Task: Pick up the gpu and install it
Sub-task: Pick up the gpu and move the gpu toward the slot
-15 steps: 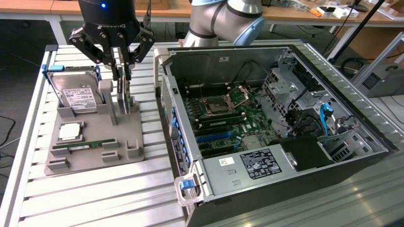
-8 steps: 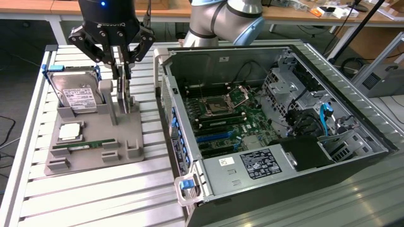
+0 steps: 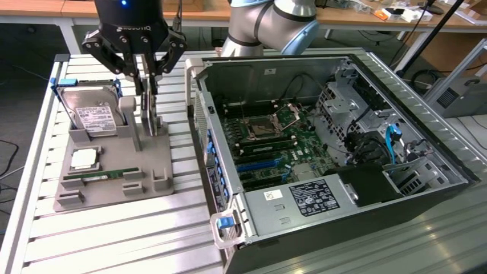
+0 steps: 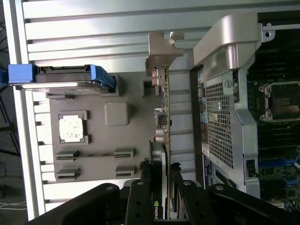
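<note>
The gpu [image 3: 150, 117] stands on edge in a slot of the grey holder tray [image 3: 114, 191] on the exterior view's left. It is a dark board with a silvery end bracket [image 4: 161, 51]. My gripper [image 3: 146, 85] reaches down onto its top edge. In the wrist view the black fingers [image 4: 140, 199] press on both sides of the thin card [image 4: 167, 140], so the gripper [image 4: 167, 199] is shut on the gpu. The card's lower edge still looks level with the holder.
In the same tray are a silver hard drive [image 3: 91, 114] in a blue caddy, a CPU [image 3: 84, 160] and a green memory stick [image 3: 102, 174]. The open computer case [image 3: 205, 114] lies on the exterior view's right, motherboard [image 3: 266, 137] exposed. A slatted metal table [image 3: 114, 240] carries it all.
</note>
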Tool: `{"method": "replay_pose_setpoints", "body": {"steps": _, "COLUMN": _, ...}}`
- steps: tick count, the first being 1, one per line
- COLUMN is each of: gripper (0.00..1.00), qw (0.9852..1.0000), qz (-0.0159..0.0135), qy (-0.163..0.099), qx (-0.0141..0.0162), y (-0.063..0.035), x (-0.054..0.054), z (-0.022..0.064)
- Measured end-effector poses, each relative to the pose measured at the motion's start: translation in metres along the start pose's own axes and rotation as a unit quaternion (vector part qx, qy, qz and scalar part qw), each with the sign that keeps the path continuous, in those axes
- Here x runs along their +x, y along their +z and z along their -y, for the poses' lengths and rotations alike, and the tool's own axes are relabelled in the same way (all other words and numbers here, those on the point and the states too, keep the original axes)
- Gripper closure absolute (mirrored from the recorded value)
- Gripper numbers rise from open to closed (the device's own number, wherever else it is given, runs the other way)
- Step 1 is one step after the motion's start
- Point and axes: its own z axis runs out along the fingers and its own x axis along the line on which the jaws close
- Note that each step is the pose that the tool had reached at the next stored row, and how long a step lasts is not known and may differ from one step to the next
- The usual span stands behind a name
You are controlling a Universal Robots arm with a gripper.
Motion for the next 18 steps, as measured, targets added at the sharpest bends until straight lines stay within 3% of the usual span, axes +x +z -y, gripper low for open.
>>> {"method": "replay_pose_setpoints", "body": {"steps": 18, "gripper": 0.73, "qw": 1.0, "qz": 0.0, "qy": 0.0, "qx": 0.0, "y": -0.0062, "x": -0.0002, "z": -0.0001}}
